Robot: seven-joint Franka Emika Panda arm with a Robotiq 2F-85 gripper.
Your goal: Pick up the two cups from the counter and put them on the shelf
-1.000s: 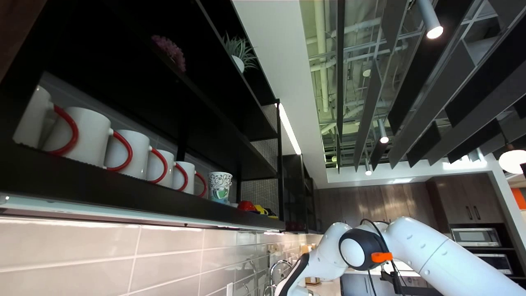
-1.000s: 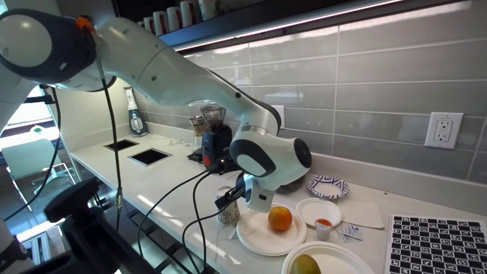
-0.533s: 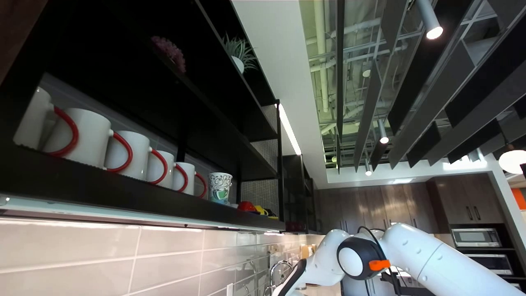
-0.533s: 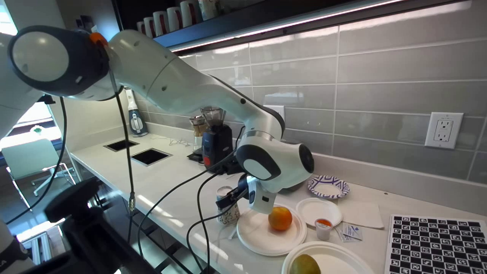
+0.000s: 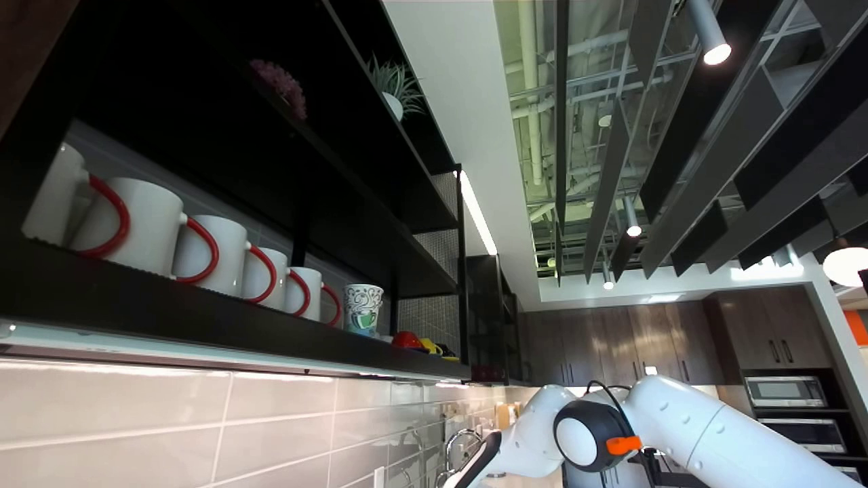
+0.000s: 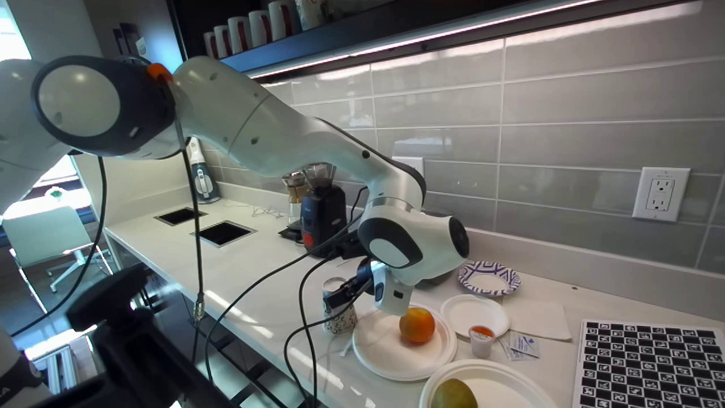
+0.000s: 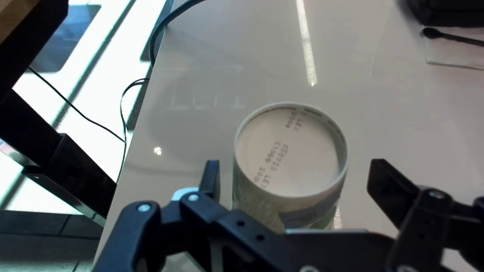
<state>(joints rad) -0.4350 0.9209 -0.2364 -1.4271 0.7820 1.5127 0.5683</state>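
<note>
A patterned cup (image 7: 289,162) is standing bottom-up just beside the plate (image 6: 382,360) under the orange (image 6: 417,325). I'm seeing gaps between that cup and the gripper's (image 7: 295,166) parted fingers (image 7: 210,181), one either side. The other cup (image 5: 363,308) is sitting on the shelf (image 5: 203,315), higher than the plate.

Pale swirl-patterned cup (image 7: 291,155) upside down, white-and-teal cup (image 5: 363,308) upright
The pale one near the front edge of the counter (image 7: 370,113) — the other by the front edge of the dark shelf (image 5: 203,315).
</note>
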